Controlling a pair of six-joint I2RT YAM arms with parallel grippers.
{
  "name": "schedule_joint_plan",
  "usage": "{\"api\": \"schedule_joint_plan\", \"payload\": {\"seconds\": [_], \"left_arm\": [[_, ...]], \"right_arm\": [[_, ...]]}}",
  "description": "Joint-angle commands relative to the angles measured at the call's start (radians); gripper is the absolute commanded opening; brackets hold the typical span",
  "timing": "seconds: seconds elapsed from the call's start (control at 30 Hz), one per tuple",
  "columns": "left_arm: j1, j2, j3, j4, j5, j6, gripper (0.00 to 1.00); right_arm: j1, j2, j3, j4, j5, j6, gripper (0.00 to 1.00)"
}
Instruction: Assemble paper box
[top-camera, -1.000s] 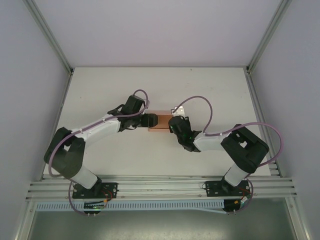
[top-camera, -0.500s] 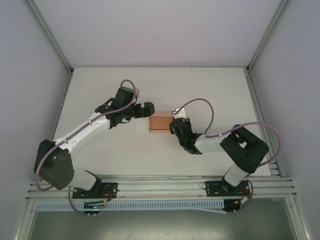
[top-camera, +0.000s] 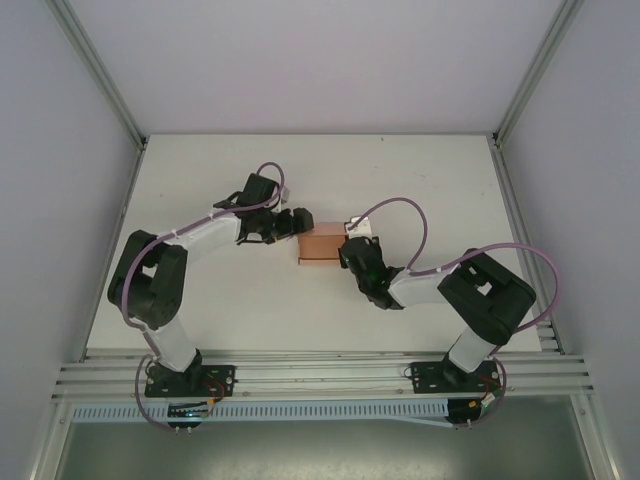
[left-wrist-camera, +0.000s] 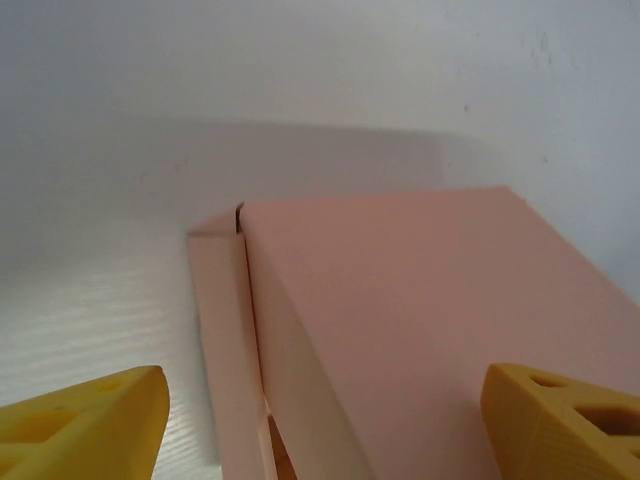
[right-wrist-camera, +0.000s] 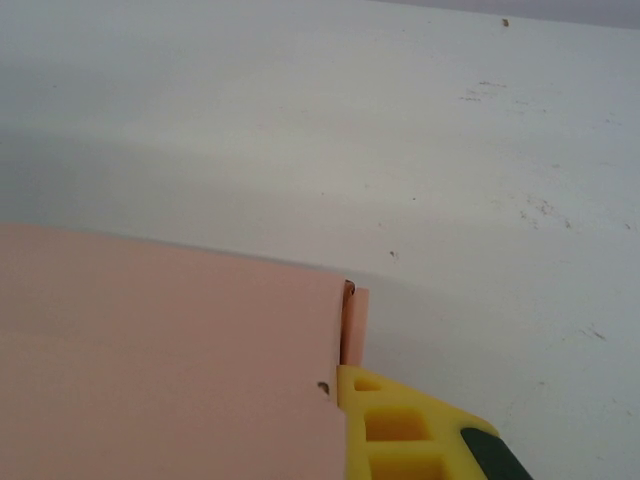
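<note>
The pink box (top-camera: 322, 244) lies in the middle of the table (top-camera: 200, 180). The left gripper (top-camera: 298, 222) stands wide at its 10 o'clock corner. The right gripper (top-camera: 350, 250), pinched shut, presses against its 4 o'clock end. The card is thin, probably light and easily crushed, so it is best held gently by its folded edges.

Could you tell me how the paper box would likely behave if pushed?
The paper box looks like thin folded card, so it is probably light and would likely slide on the smooth table. Fairly tall and narrow, it could also tip. Its side flap sits slightly ajar, so squeezing there might buckle it.
</note>
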Motion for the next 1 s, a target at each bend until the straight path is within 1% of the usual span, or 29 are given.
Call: {"api": "schedule_joint_plan", "payload": {"seconds": [0.0, 0.07, 0.1, 0.13, 0.17, 0.2, 0.23, 0.3, 0.33, 0.4, 0.43, 0.57, 0.7, 0.73, 0.8, 0.83, 0.87, 0.93, 0.97], "left_arm": [[-0.003, 0.015, -0.031, 0.068, 0.056, -0.028, 0.77], [-0.003, 0.020, -0.032, 0.067, 0.054, -0.027, 0.73], [-0.003, 0.021, -0.032, 0.070, 0.056, -0.027, 0.69], [-0.006, 0.022, -0.058, 0.074, 0.059, -0.028, 0.68], [-0.003, 0.026, -0.066, 0.077, 0.057, -0.030, 0.68], [-0.003, 0.026, -0.071, 0.082, 0.059, -0.029, 0.68], [-0.003, 0.029, -0.079, 0.085, 0.059, -0.033, 0.67], [-0.004, 0.032, -0.091, 0.088, 0.061, -0.037, 0.63], [-0.003, 0.031, -0.100, 0.096, 0.063, -0.039, 0.63], [-0.003, 0.031, -0.121, 0.108, 0.060, -0.046, 0.62], [-0.005, 0.032, -0.131, 0.111, 0.051, -0.046, 0.62], [-0.005, 0.048, -0.141, 0.101, 0.032, -0.039, 0.58], [-0.006, 0.062, -0.151, 0.094, -0.003, -0.024, 0.55], [-0.005, 0.064, -0.151, 0.089, -0.014, -0.019, 0.55], [-0.008, 0.071, -0.147, 0.072, -0.047, -0.005, 0.55], [-0.012, 0.075, -0.140, 0.055, -0.073, 0.006, 0.54], [-0.017, 0.082, -0.133, 0.039, -0.098, 0.016, 0.54], [-0.027, 0.096, -0.121, 0.019, -0.123, 0.032, 0.52], [-0.032, 0.104, -0.116, 0.017, -0.127, 0.039, 0.52]], "right_arm": [[0.027, -0.009, -0.024, -0.066, -0.006, 0.013, 0.07], [0.037, -0.019, -0.024, -0.089, 0.000, 0.017, 0.08], [0.040, -0.025, -0.025, -0.099, 0.008, 0.020, 0.09], [0.042, -0.032, -0.028, -0.107, 0.015, 0.025, 0.10], [0.041, -0.042, -0.031, -0.114, 0.014, 0.027, 0.13], [0.042, -0.055, -0.031, -0.130, 0.010, 0.033, 0.18], [0.042, -0.073, -0.029, -0.153, 0.002, 0.037, 0.26], [0.042, -0.113, -0.028, -0.194, -0.013, 0.026, 0.39], [0.043, -0.138, -0.031, -0.214, -0.010, 0.026, 0.45], [0.042, -0.188, -0.043, -0.236, -0.012, 0.014, 0.54], [0.042, -0.217, -0.046, -0.263, -0.018, 0.008, 0.58], [0.042, -0.314, -0.059, -0.400, -0.022, 0.024, 0.68], [0.042, -0.415, -0.090, -0.544, 0.072, 0.094, 0.76], [0.039, -0.447, -0.101, -0.568, 0.097, 0.117, 0.80], [0.034, -0.528, -0.130, -0.587, 0.113, 0.137, 0.91], [0.027, -0.571, -0.144, -0.581, 0.109, 0.134, 0.97], [0.017, -0.605, -0.153, -0.572, 0.093, 0.129, 0.99], [-0.021, -0.661, -0.159, -0.548, 0.019, 0.123, 0.99], [-0.049, -0.679, -0.156, -0.529, -0.042, 0.124, 0.99]]}}
